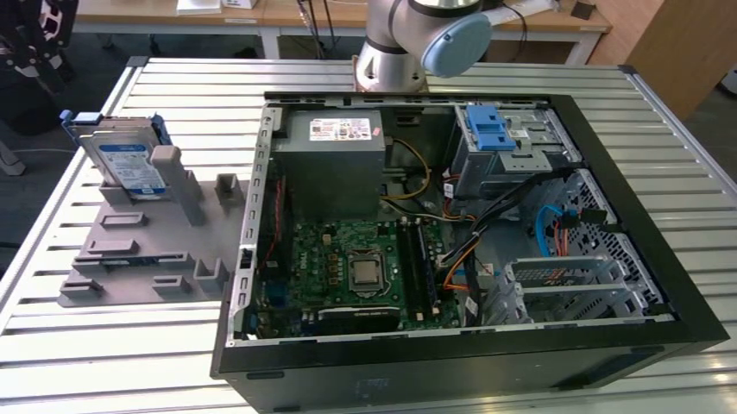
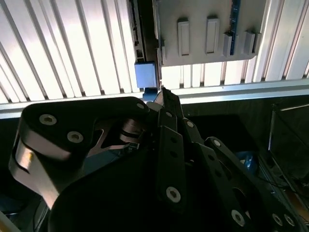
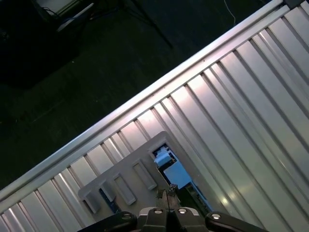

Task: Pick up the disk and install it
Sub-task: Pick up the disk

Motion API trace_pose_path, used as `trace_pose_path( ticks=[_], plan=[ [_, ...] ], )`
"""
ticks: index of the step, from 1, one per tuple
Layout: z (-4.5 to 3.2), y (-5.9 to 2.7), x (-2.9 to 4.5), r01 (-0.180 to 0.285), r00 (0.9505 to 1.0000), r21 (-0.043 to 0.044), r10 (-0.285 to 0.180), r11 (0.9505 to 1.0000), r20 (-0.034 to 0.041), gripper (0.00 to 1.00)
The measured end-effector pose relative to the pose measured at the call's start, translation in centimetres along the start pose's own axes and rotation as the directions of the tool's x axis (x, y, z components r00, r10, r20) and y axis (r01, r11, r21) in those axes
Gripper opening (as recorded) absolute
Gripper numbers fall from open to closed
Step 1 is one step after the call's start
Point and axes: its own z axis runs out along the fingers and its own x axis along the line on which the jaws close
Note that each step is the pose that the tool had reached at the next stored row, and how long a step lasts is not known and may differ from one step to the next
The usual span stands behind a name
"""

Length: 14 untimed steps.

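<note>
Approach step, pick not started. Gripper was pressed together, empty, well above the disk, which stood upright in the grey holder. I judged grasping needed jaws spread, aligned over its top edge.

Table: ribbed silver metal, brightly lit.
Behind: light wooden desks are seen.
Floor: dark, shadowed beside the table.
</note>
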Motion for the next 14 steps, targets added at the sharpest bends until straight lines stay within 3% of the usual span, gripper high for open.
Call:
trace_pose_path(
  ticks=[10,14],
  plan=[
    [0.00,0.06,0.04,0.075,0.9972,0.0022,-0.075,0.9972,-0.0037,0.11],
    [0.05,0.05,0.04,0.114,0.9935,0.0122,-0.114,0.9934,0.0038,0.11]
  ],
)
